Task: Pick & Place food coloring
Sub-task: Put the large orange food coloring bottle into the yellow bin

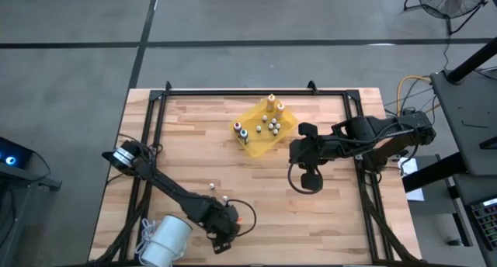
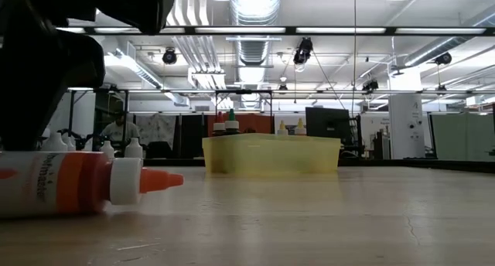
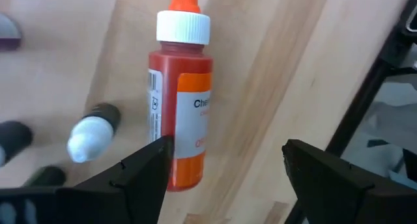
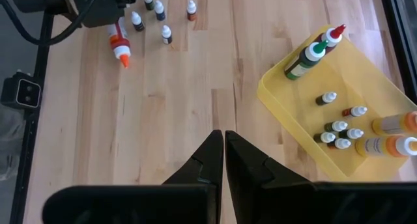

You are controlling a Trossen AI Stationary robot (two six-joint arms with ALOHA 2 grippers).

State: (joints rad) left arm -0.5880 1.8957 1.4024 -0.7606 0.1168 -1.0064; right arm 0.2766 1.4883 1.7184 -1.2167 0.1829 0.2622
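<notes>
1. The left gripper (image 3: 221, 178) sits low at the table's near edge, fingers spread wide, with nothing held between them.
2. An orange food coloring bottle (image 3: 182, 113) lies flat on the wooden table (image 1: 256, 197) just ahead of those fingers, its pointed orange cap (image 2: 158, 179) facing away from the gripper.
3. Several tiny dropper bottles (image 4: 166, 32) stand on the table close beside it.
4. The yellow tray (image 4: 293, 129) near the far edge holds more bottles, including a green-capped one (image 4: 305, 61) and a red-capped one (image 4: 333, 36).
5. The right gripper (image 4: 223, 160) hangs beside the tray, fingers pressed together and empty.
</notes>
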